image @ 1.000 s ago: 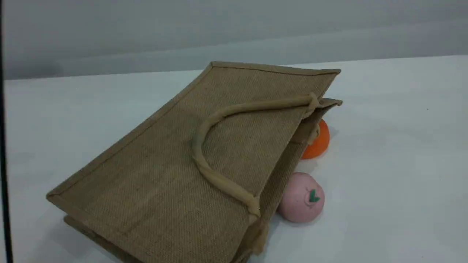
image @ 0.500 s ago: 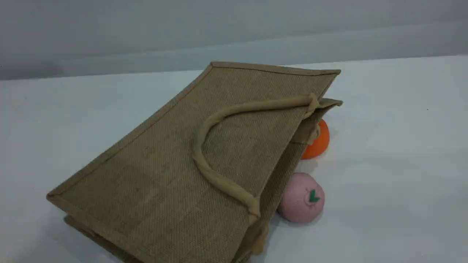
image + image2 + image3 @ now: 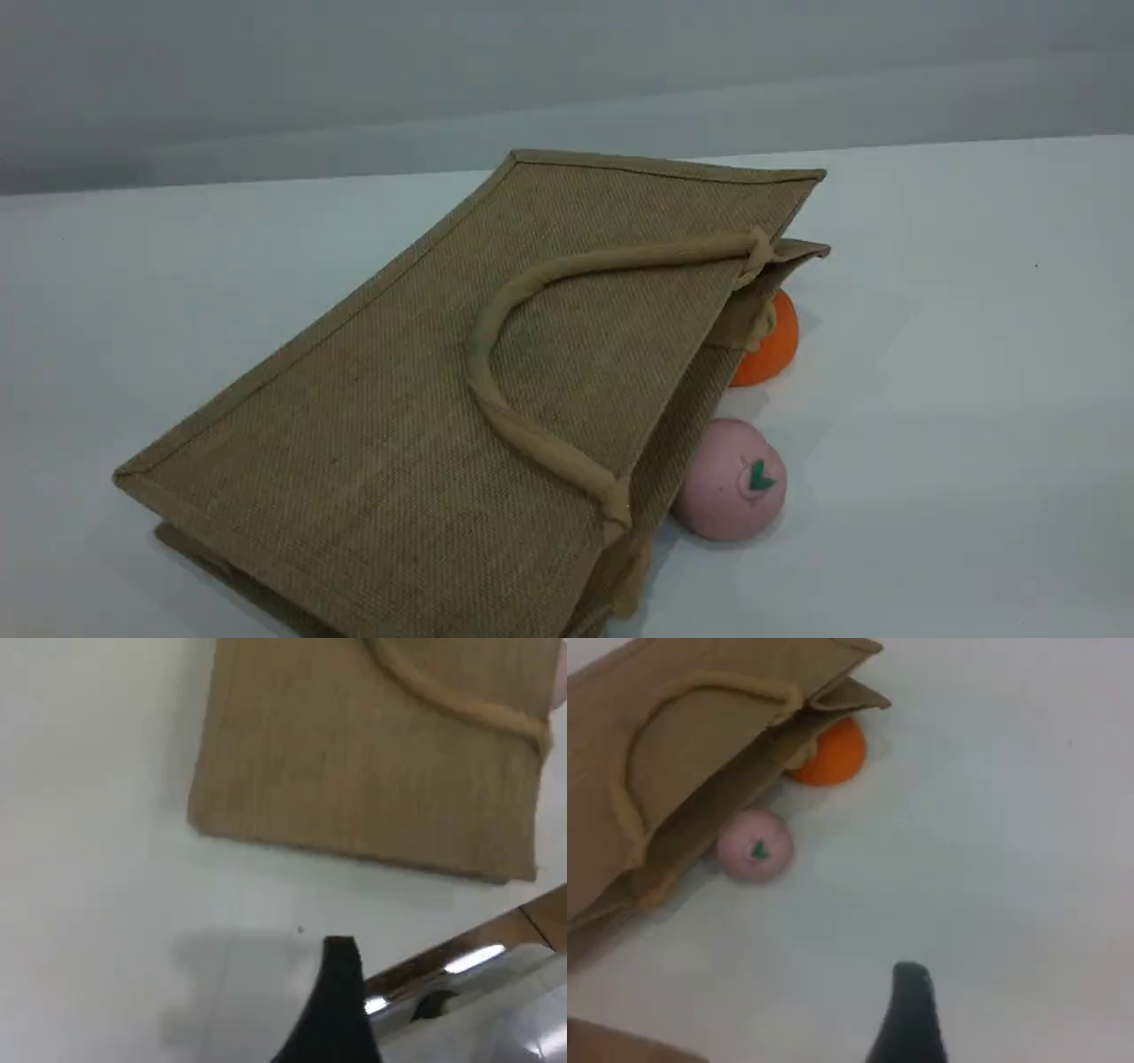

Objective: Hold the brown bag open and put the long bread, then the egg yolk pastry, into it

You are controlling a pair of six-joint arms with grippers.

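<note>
The brown bag (image 3: 425, 416) lies flat on its side on the white table, mouth facing right and only slightly gaping, one beige handle (image 3: 496, 408) resting on top. The left wrist view shows the bag's (image 3: 354, 771) bottom part ahead of my left gripper's dark fingertip (image 3: 341, 979), which hovers over bare table. In the right wrist view the bag's mouth (image 3: 726, 788) is up and to the left of my right gripper's fingertip (image 3: 911, 992). Neither fingertip touches anything. The long bread and the egg yolk pastry are out of view. No arm appears in the scene view.
An orange fruit (image 3: 772, 341) and a pink ball with a green leaf (image 3: 733, 480) sit against the bag's mouth, both also in the right wrist view: fruit (image 3: 831, 753), ball (image 3: 754, 845). The table's edge (image 3: 461, 948) runs near the left gripper.
A dark strip at the scene view's left edge one second ago has gone. The bag, fruit and ball have not moved.
</note>
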